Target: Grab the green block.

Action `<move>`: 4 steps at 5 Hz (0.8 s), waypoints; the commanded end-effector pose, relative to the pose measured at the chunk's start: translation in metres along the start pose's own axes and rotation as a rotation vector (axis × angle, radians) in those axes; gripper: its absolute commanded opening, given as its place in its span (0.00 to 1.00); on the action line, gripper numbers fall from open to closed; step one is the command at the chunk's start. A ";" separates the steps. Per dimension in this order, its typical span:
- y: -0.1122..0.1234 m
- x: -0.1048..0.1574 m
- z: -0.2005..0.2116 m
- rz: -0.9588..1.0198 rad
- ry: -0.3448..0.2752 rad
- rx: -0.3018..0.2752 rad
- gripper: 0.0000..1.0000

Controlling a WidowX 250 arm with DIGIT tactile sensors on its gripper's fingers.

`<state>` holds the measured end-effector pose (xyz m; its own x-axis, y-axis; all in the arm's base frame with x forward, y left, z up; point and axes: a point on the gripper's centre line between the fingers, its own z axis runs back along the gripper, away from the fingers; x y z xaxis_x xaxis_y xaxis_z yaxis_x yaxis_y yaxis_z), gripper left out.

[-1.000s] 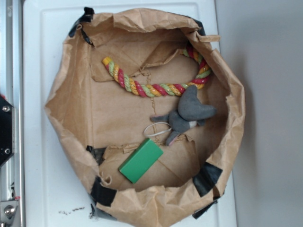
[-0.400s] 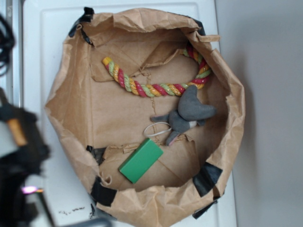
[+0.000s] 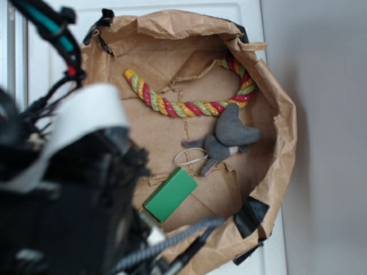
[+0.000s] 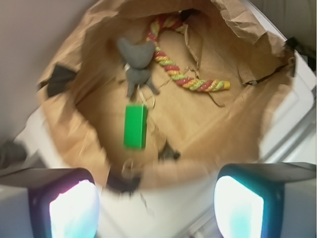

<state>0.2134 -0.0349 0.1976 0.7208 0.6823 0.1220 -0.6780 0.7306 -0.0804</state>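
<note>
Inside the bag (image 3: 269, 97): block (image 3: 170, 194) flat on floor, nothing gripping it.

Block lies near the bag's taped near wall, just below the plush (image 3: 226, 140) w/ a thin loop (image 3: 191, 156) between them; rope (image 3: 189, 106) curves along the far wall, well apart from block. Wrist view: block (image 4: 134, 126) sits ahead of and above the gripper (image 4: 156, 203), both fingers (image 4: 69, 203) wide apart, empty, outside the bag rim. Prob. approach phase — jaws held spread so they can straddle the slab's narrow width once over the rim. Arm bulk blurs the left of the exterior view. Bag sits on a white tray (image 3: 172, 8).
</note>
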 end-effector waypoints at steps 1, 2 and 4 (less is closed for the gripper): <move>0.003 0.010 0.007 0.028 -0.026 -0.025 1.00; 0.003 0.010 0.007 0.028 -0.026 -0.025 1.00; -0.022 0.036 -0.071 0.050 -0.050 0.061 1.00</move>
<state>0.2601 -0.0325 0.1214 0.6989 0.7006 0.1439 -0.7087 0.7055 0.0071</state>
